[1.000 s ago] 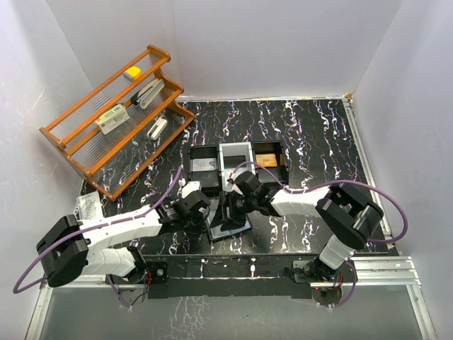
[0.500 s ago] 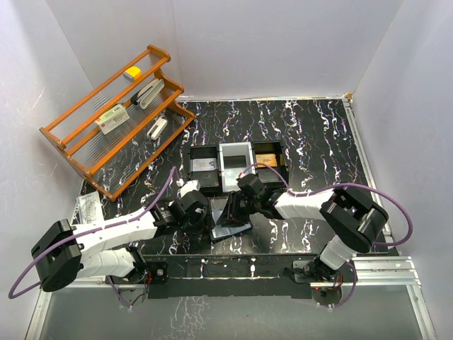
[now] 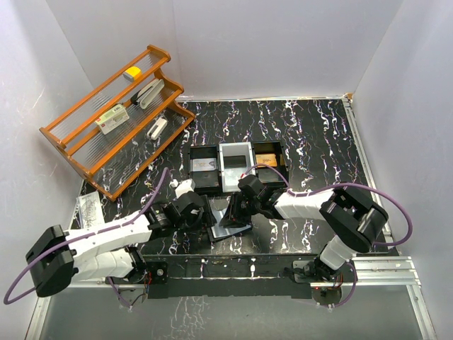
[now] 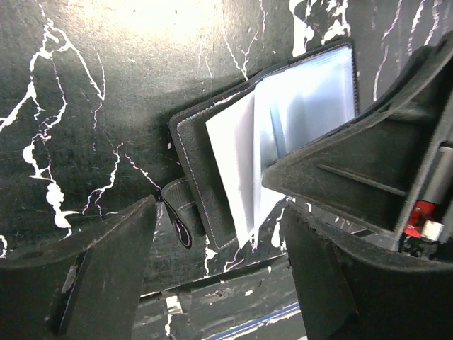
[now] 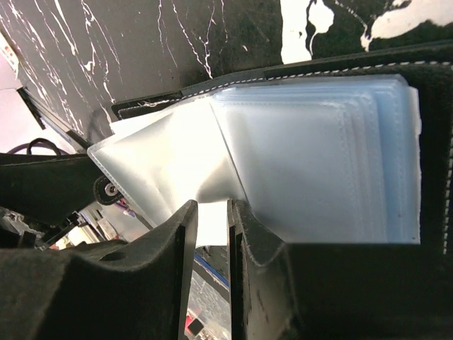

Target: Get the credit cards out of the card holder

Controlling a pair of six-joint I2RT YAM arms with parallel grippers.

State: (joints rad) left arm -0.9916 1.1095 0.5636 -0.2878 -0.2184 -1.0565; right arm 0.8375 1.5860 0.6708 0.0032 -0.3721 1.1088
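Right hand (image 5: pixel 212 209) is at a clear leaf of the card holder (image 5: pixel 318 163); left hand (image 4: pixel 216 212) hovers spread.

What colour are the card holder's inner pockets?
Glossy light blue-grey, clear plastic; the card holder shows this best in the right wrist view.

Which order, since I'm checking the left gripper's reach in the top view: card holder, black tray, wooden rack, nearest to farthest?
1. card holder, just right of the left gripper.
2. black tray, beyond it, mid-table.
3. wooden rack, back left.
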